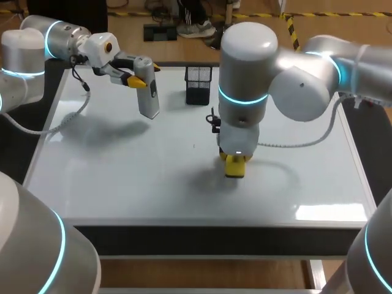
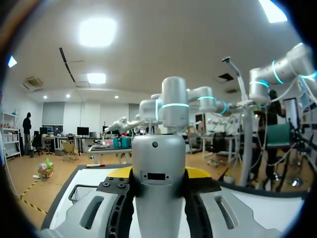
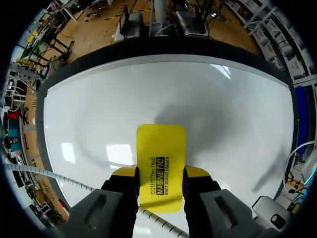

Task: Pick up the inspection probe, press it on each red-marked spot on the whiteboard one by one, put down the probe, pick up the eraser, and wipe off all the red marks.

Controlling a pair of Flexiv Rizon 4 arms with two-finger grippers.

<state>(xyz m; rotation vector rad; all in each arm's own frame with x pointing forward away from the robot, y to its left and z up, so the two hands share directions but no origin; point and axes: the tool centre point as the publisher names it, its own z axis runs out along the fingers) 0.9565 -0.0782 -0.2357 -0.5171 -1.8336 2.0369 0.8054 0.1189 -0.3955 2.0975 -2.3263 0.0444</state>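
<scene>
Bright overhead light; glare patches on whiteboard (image 1: 122,190) near front edge; soft grey shadows mid-board

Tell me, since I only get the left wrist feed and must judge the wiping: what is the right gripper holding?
Observer: The right gripper is shut on the yellow eraser, a finger on either side.
Operator: Any red marks left?
Observer: None show on the whiteboard where it is uncovered, in the head or right wrist view.
Operator: Is what I hold clear of it?
Observer: It seems so: in the head view the probe hangs from the left gripper over the back left part, beside the black mesh holder.
</scene>
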